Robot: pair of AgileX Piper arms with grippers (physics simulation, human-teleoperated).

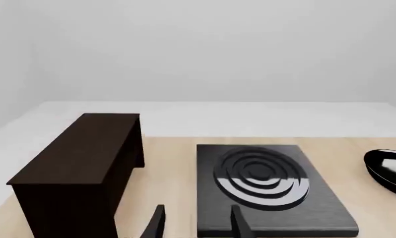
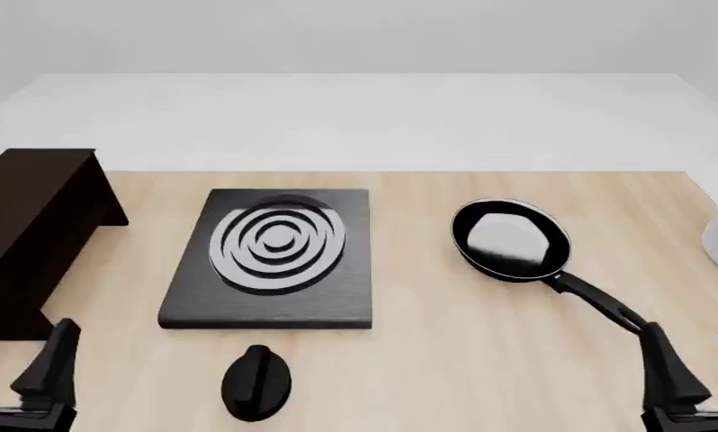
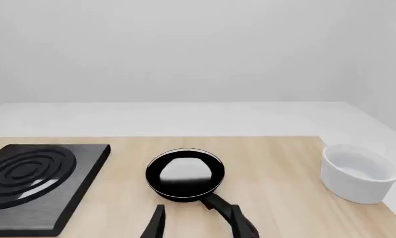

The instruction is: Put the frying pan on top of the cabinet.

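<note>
Front view: one frying pan (image 2: pixel 510 239), one cabinet (image 2: pixel 23 225)

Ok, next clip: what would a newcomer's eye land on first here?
Probably the black stove plate with its silver rings, mid-table, and the frying pan to its right, handle pointing toward the open right gripper. Next, the dark cabinet at the table's far left, nothing visible on its top, with the open left gripper below it.

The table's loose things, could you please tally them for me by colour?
Black: 3, the frying pan, stove plate and knob.
Dark brown: 1, the cabinet.
White: 1, the bowl.
Total: 5.
</note>
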